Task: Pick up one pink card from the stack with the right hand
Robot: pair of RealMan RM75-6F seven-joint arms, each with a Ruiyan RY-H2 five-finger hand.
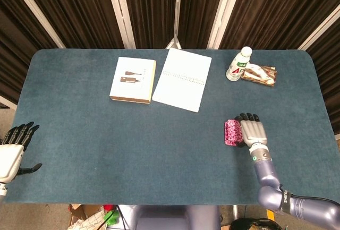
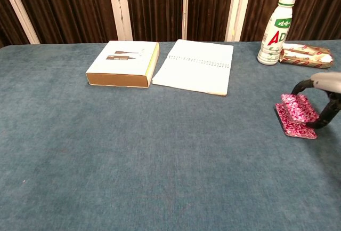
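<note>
Matt blue cloth covers the table [image 1: 79, 134]; glossy patterned pink card [image 2: 297, 114]; plastic bottle [image 2: 276, 31]; paper notebook [image 1: 182, 79]; metallic grey right hand [image 1: 253, 133].

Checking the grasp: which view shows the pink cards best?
The chest view: the top pink card shows tilted above the stack, held by the right hand. The head view shows only one pink patch beside the hand.

Curtained lab test bay; blue felt-topped table [image 1: 106, 145], dark drapes [image 1: 79, 7] with pale frame struts [image 1: 119, 9] behind
</note>
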